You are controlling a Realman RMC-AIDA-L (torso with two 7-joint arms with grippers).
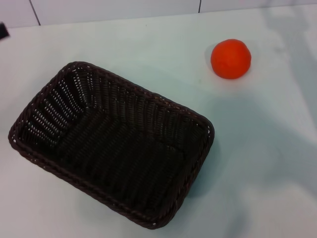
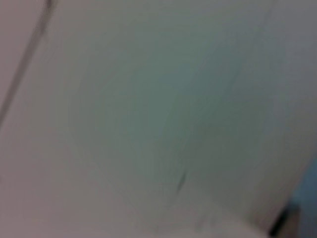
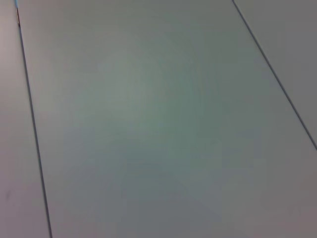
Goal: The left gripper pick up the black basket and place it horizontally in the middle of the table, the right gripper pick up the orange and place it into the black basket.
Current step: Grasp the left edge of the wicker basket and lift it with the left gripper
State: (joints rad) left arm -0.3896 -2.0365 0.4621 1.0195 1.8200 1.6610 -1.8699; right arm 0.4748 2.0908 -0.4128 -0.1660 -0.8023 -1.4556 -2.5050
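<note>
Item one: basket (image 1: 111, 146), a large rectangular piece of dark brown-black wicker with a braided rim and sloping sides, standing upright on its base on the tabletop (image 1: 257, 163). In the head view it occupies the left and centre of the scene and lies at a slant, one short end toward the far left and the other toward the near middle. Its inside holds nothing; the woven floor and walls are fully exposed. Item two: orange (image 1: 231, 58), a small round fruit of smooth bright orange-red skin, resting directly on the tabletop to the far right of the basket, well apart from it and outside its rim. Item three: tabletop, a pale whitish-green smooth flat surface carrying both objects; a white tiled wall (image 1: 114, 10) with dark seams runs along its far edge. Item four: left hand (image 1: 3, 30), present only as a small dark sliver at the extreme left border of the head view, beyond the far left corner of the basket and touching neither object; whether its fingers are spread or closed cannot be told, and nothing is seen in its hold. Item five: right hand, not seen in any view. Both wrist views present a plain pale surface crossed by thin dark lines, the left one also something blue and black at its lower right corner.
</note>
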